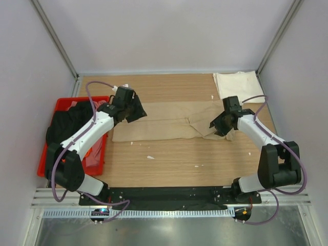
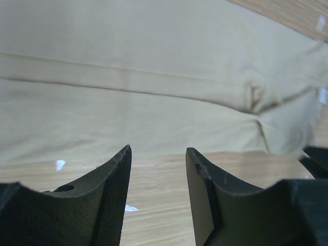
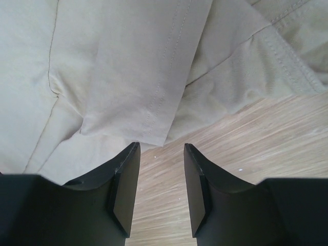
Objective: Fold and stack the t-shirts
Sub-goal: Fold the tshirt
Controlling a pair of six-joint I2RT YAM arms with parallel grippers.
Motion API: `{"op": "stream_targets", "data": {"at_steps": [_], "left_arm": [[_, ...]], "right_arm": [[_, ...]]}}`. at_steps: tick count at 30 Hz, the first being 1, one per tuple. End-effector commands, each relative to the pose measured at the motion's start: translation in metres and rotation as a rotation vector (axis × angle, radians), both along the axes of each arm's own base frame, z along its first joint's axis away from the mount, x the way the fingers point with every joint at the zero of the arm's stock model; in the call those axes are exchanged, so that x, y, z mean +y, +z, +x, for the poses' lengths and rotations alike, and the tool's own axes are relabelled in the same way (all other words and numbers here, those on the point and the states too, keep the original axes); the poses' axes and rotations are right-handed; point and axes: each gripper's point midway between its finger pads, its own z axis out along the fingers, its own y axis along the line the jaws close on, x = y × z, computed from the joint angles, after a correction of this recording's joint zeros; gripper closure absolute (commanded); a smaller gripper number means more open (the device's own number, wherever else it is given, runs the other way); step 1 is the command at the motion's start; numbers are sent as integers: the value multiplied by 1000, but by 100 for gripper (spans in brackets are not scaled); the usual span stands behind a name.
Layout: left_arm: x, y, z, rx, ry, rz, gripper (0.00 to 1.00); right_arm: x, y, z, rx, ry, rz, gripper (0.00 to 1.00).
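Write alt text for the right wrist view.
The right gripper, its black jaws open and empty, points at the folded edge of a tan cloth t-shirt filling the upper frame; light wooden table shows below.

Bright even light, soft shadows, sharp top view, tan t-shirt [image 2: 154, 102] blurred at left wrist view's edge

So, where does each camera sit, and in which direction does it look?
Top external: fixed above and behind the arms, looking down on the table, tan t-shirt, cream-white t-shirt and red bin; both arms and bases show.
Left wrist: on the left arm, looking past the open left gripper at the tan t-shirt; only its two fingers show.
Right wrist: on the right arm, looking down past the open right gripper at that shirt's edge; only its fingers show.
Shared: all three show the tan t-shirt on the table.
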Motion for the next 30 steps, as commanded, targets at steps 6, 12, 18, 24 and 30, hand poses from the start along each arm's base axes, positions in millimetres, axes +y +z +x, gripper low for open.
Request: {"op": "stream_targets", "data": {"at_steps": [6,12,18,24,30], "left_arm": [[-74,52,-21,-204,-495,-274,50],[-74,37,-28,-194,-538,-261,49],[-66,25,-29,-189,-527,-217,49],[-64,26,-31,-190,-523,-215,49],[-59,30,-31,-200,-509,-186,49]], "right_arm": [[13,-5,17,-94,-49,87,54],[16,-18,18,-98,-69,101,54],[19,-30,20,-83,-77,102,54],[19,-37,21,-86,-94,104,56],[19,-29,32,-128,-94,106,72]]}}
